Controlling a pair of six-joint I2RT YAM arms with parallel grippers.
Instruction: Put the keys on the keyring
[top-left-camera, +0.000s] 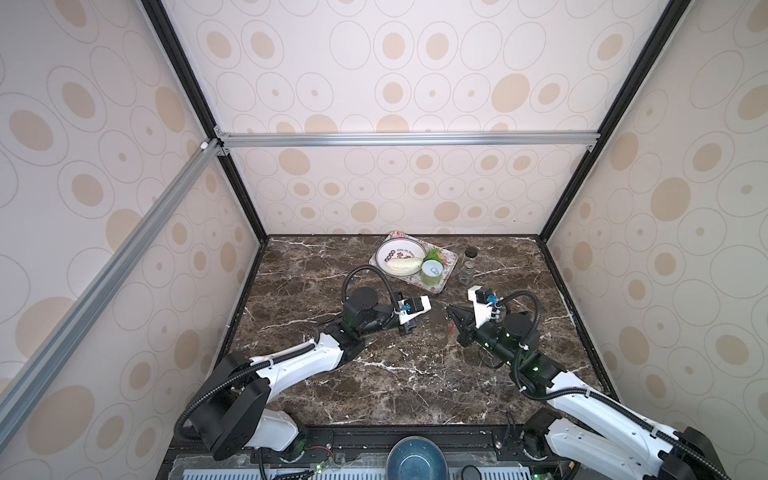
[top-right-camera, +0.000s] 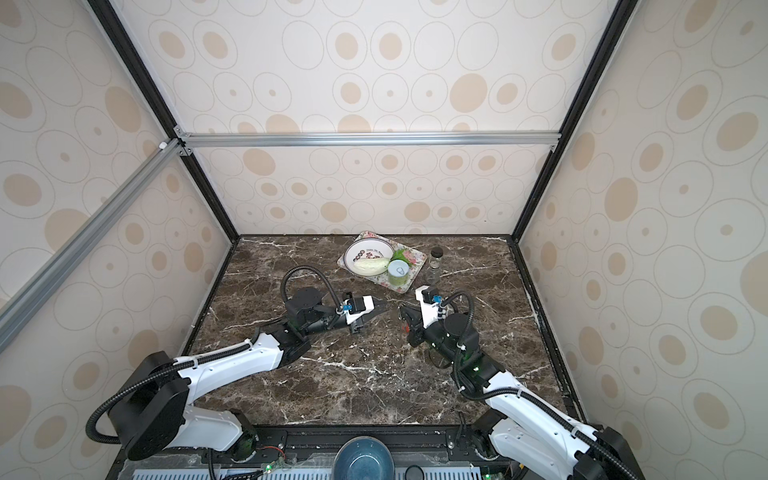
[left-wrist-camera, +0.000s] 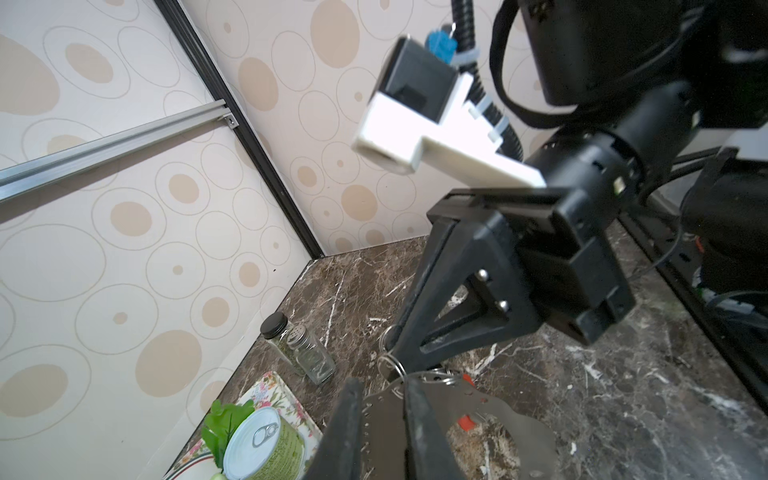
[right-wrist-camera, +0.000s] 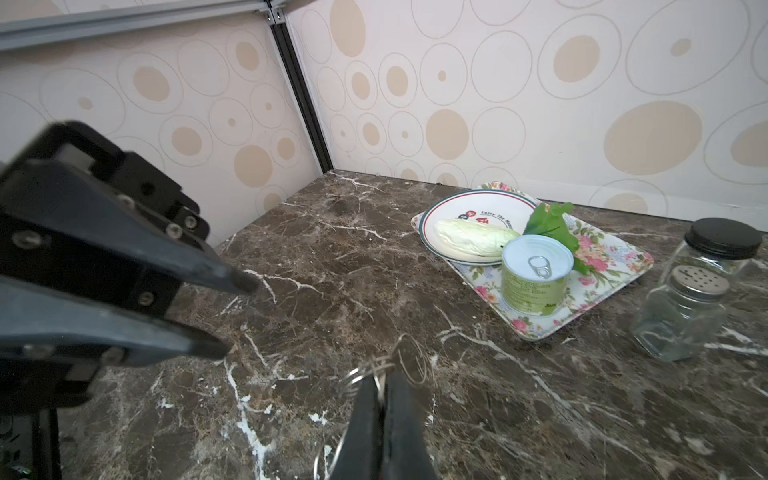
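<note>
Writing: the round plate (right-wrist-camera: 457, 208) on the floral tray (right-wrist-camera: 602, 266) read "Enjoy The"; a pale leafy vegetable (right-wrist-camera: 473, 243) hid the rest. The print on the green label of the can (right-wrist-camera: 534, 282) was too small to read.
Edges: the tray sat close to the back wall. Its can corner pointed toward the arms.
Beside tray: a black-lidded jar (right-wrist-camera: 723, 245) and a metal-topped shaker (right-wrist-camera: 685, 307) stood just off the tray's right edge, close together.
Open room: the bare marble tabletop (right-wrist-camera: 332, 257) ran from the tray's left edge to the left wall. More lay open on the tray's near side, around both arms.
Keyring: the grey keyring (left-wrist-camera: 523, 419) sat on the tray's near side, between the two claws. Small holes showed along its rim. I could not tell whether it lay flat.
Left claw: the left claw (right-wrist-camera: 235, 316) was released. Its fingers stood apart with the keyring's rim showing in the gap.
Right claw: the right claw (right-wrist-camera: 384, 380) was clenched on thin wire loops (right-wrist-camera: 409, 361) at the keyring's far rim.
Red tag: the red tag (left-wrist-camera: 466, 423) showed at the keyring, just beside the right claw. I could not make out the keys themselves.
</note>
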